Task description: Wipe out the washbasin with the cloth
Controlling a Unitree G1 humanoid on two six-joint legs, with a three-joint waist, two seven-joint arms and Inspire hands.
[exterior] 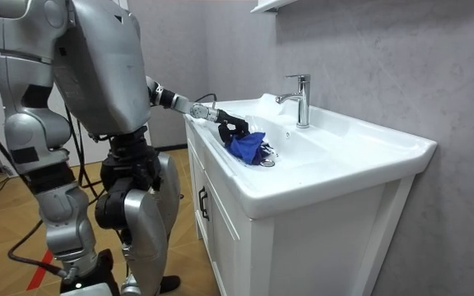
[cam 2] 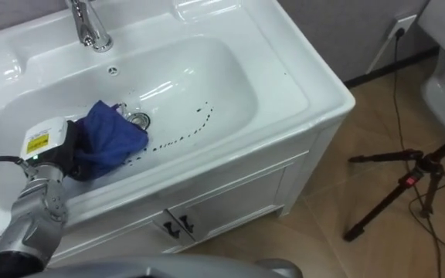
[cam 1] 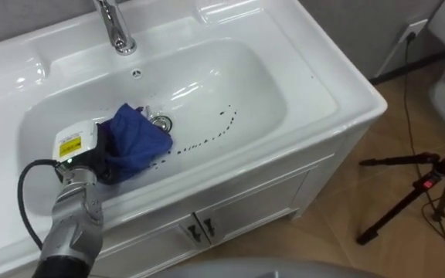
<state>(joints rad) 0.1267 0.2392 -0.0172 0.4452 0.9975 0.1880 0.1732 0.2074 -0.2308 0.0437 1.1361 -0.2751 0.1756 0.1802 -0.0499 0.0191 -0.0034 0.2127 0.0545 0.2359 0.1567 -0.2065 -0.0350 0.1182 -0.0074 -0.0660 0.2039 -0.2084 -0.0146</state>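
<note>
A white basin (cam 1: 269, 93) is set in a vanity top. On its floor, beside the drain (cam 1: 160, 122), lies a bunched blue cloth (cam 1: 136, 139). My left hand (cam 1: 91, 158) reaches into the basin from the lower left with its fingers curled into the cloth's left side. An arc of dark specks (cam 1: 207, 135) runs across the basin floor to the right of the cloth. In the room view I stand at the vanity's front, left hand (exterior: 231, 127) over the cloth (exterior: 247, 145). My right arm hangs at my side, its hand (exterior: 85, 265) low.
A chrome faucet (cam 1: 115, 29) stands behind the basin, with an overflow hole (cam 1: 136, 73) below it. Cabinet doors with handles (cam 1: 201, 228) are under the basin. A black tripod (cam 1: 419, 189) and cables lie on the wooden floor to my right.
</note>
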